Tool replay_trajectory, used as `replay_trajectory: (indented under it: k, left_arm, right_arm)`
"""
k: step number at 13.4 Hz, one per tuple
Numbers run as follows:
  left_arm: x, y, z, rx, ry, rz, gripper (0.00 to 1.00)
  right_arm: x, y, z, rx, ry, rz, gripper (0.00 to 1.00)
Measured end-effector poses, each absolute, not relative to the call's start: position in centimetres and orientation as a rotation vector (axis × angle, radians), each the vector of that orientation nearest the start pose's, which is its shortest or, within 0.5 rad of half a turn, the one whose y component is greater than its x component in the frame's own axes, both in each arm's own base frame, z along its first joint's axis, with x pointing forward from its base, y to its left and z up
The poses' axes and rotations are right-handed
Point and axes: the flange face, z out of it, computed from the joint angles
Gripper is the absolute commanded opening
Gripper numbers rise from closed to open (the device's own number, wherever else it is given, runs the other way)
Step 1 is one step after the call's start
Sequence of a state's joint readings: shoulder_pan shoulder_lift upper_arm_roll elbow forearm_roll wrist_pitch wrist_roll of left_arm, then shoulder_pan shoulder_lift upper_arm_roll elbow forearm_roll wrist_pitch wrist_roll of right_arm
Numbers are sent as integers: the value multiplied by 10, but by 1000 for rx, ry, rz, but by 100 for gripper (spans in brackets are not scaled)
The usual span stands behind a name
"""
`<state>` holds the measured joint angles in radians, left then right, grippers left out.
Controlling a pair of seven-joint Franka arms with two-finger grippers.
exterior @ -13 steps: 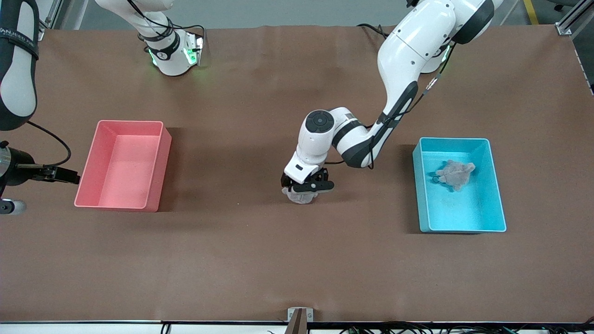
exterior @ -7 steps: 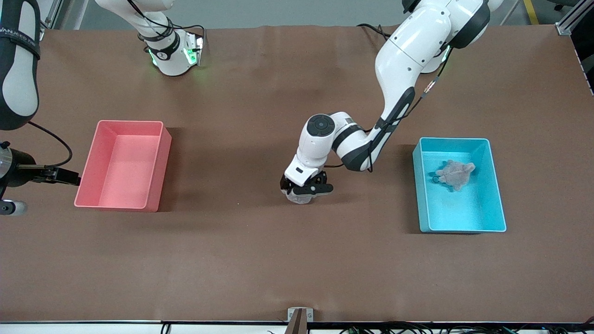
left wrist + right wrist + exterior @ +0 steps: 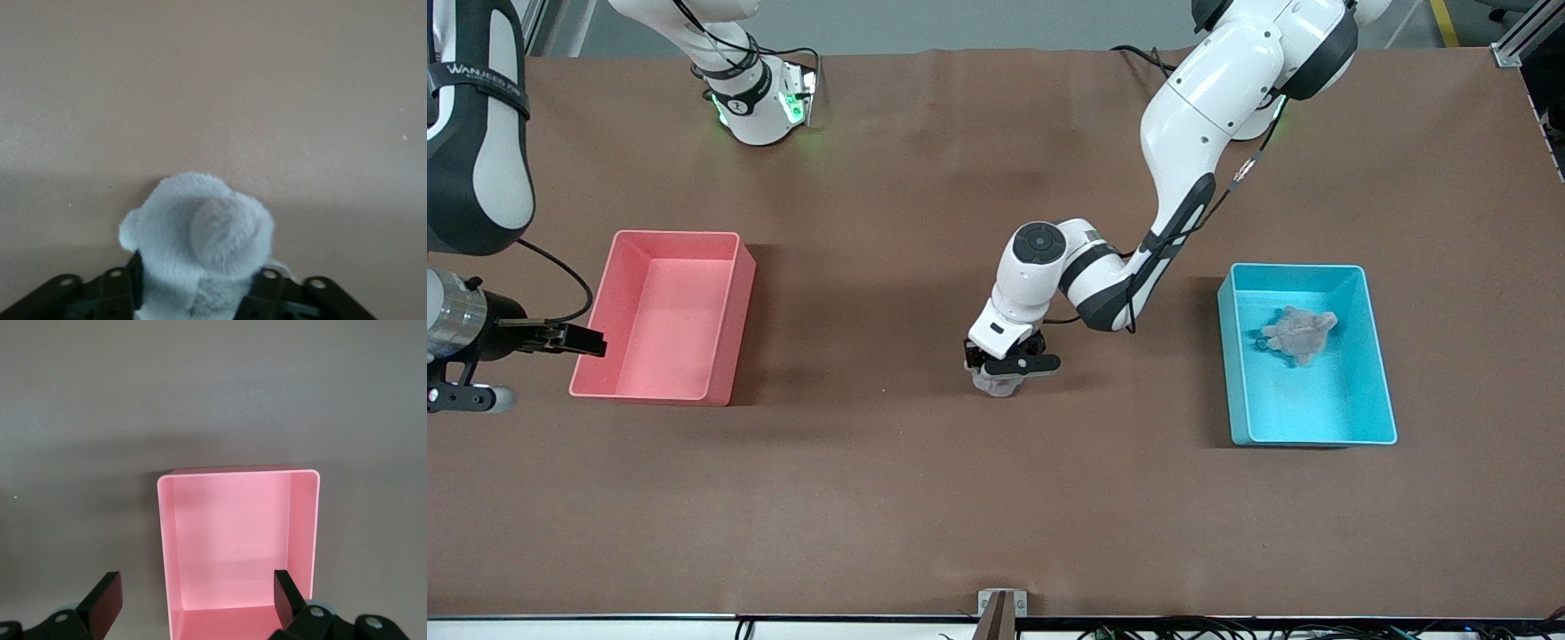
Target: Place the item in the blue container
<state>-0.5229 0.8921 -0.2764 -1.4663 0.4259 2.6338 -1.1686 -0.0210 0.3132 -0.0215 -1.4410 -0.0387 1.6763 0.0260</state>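
Observation:
The item, a small pale grey plush toy, lies on the brown table mid-way between the two bins. My left gripper is down over it, and in the left wrist view the fingers are still closing around the plush. The blue container stands toward the left arm's end of the table and holds another grey plush. My right gripper hangs open at the outer end of the pink bin.
In the right wrist view the pink bin has nothing in it, and the right gripper spans its end wall from above. A small metal bracket sits at the table edge nearest the front camera.
The left gripper's fingers have closed in on the plush toy, which stays on the table. The right arm has shifted slightly toward the pink bin.

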Motion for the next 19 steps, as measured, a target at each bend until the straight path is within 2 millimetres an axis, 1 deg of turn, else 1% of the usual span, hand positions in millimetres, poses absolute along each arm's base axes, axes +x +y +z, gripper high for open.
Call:
replay_trajectory:
  k: [1,2,3,5,6,8,10,11,13,14,16,19]
  left_arm:
    - [543,-510,194,-3339,-281,-395,34]
    - [544,-509,195,-3340,-292,-399,33]
    - [546,-509,198,-3342,-299,-407,33]
    - [556,-504,207,-3346,-323,-437,33]
    - [564,-498,216,-3346,-343,-458,33]
    - [581,-479,243,-3343,-396,-514,33]
    - [593,-448,276,-3328,-450,-557,33]
    - [594,-430,291,-3317,-475,-566,33]
    - [588,-391,317,-3299,-524,-549,33]
    - [583,-372,326,-3288,-536,-526,33]
    - [577,-340,337,-3247,-530,-446,33]
    - [577,-304,347,-3186,-475,-299,33]
  right_arm:
    - [635,-30,507,-3182,98,86,100]
    - [621,-30,511,-3182,100,63,100]
    - [607,-32,518,-3181,105,58,100]
    - [584,-35,537,-3179,106,60,100]
    - [576,-36,547,-3179,88,63,100]
    - [565,-36,562,-3178,56,54,100]
    - [559,-36,571,-3179,43,44,100]
    - [557,-37,574,-3179,41,40,100]
    - [553,-37,581,-3180,12,27,100]
    - [552,-37,584,-3180,-16,20,100]
    - [551,-41,586,-3180,-34,16,100]
    - [548,-43,591,-3180,-35,2,100]
